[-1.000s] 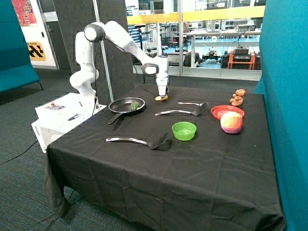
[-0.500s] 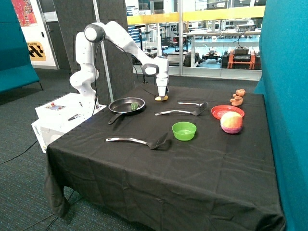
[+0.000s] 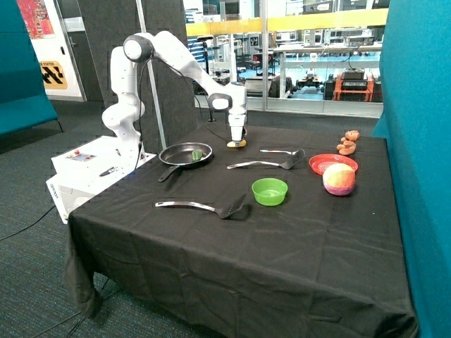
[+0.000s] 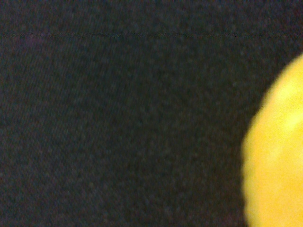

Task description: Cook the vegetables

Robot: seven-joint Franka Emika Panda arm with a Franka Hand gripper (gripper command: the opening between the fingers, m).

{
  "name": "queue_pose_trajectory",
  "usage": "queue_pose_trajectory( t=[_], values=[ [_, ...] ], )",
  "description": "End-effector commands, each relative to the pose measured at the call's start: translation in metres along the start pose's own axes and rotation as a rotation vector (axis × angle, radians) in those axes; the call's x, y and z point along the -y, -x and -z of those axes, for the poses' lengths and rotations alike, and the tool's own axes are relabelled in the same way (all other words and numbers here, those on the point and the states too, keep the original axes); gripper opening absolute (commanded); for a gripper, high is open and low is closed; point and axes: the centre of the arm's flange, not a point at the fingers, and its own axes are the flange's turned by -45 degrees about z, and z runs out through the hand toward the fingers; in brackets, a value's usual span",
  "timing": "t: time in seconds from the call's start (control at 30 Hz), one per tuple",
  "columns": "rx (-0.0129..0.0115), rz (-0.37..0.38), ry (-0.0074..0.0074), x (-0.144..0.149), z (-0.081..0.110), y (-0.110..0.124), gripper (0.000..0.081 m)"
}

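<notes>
The yellow oblong vegetable [image 3: 236, 144] lies on the black tablecloth behind the pan, near the table's far edge. My gripper [image 3: 237, 137] points straight down at it, right above or on it; whether it touches cannot be told. In the wrist view the yellow vegetable [image 4: 277, 161] fills one side, very close, against the black cloth. The dark green vegetable [image 3: 196, 153] lies inside the black frying pan [image 3: 180, 156].
Two metal spatulas [image 3: 264, 165] [image 3: 282, 151] lie beside the pan, a third [image 3: 204, 207] nearer the front. A green bowl [image 3: 270, 191], a red plate [image 3: 325, 161], a pink-and-yellow fruit [image 3: 339, 179] and small brown pieces [image 3: 347, 141] are on the right side.
The gripper has stayed at the yellow vegetable with hardly any visible shift. Nothing else has moved.
</notes>
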Motion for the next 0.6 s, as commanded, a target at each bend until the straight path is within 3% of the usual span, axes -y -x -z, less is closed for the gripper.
queue_pose_trajectory(
  t=[0.0,0.3,0.57],
  values=[
    [-0.0053,-0.008,-0.0011,-0.001,0.0,0.006,0.0],
    [-0.0053,-0.005,-0.0011,0.001,-0.002,0.007,0.0],
    [-0.0053,0.003,-0.0011,-0.008,0.026,0.007,0.0]
  ],
)
